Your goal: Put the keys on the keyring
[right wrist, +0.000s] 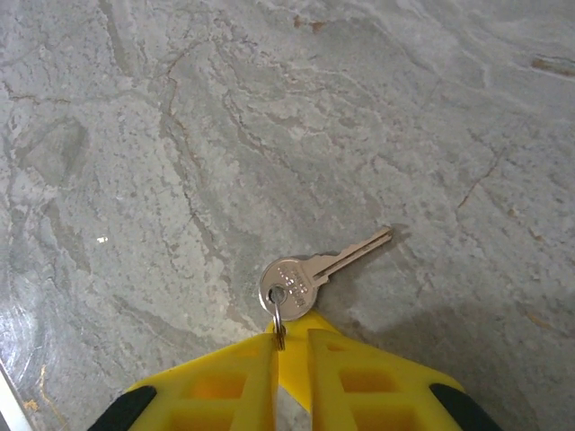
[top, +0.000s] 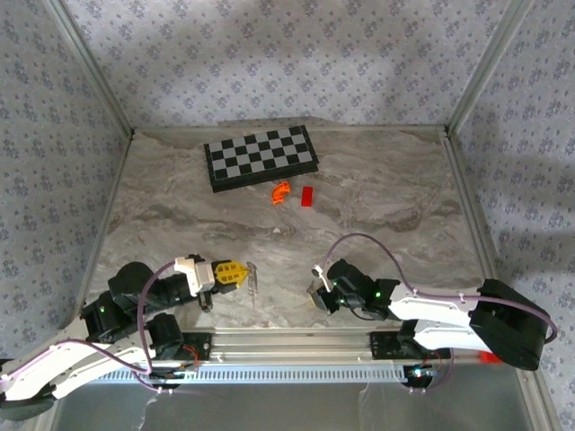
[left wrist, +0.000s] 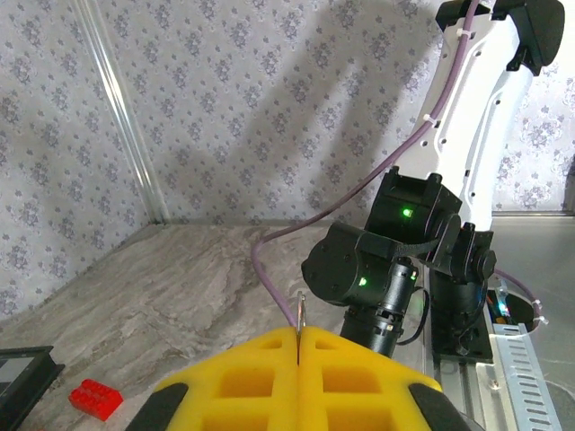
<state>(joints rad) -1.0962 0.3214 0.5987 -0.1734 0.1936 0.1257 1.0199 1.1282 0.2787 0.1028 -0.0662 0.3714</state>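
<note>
A silver key (right wrist: 310, 272) lies flat on the marble table (right wrist: 180, 135), blade pointing up-right. A small ring (right wrist: 279, 325) runs through its hole and down between the yellow fingers of my right gripper (right wrist: 293, 338). The jaws are nearly together, and yellow shows in the narrow gap between them. From above, the right gripper (top: 317, 294) is low at the table's front centre. My left gripper (top: 241, 274) is shut on a thin silvery metal piece (left wrist: 301, 312), seen edge-on. I cannot tell whether that piece (top: 251, 280) is a ring or a key.
A black-and-white checkerboard (top: 260, 157) lies at the back. In front of it sit an orange curved piece (top: 280, 192) and a red block (top: 306, 196). The right arm (left wrist: 395, 269) stands close by, to the right of the left gripper. A metal rail (top: 296, 346) runs along the near edge.
</note>
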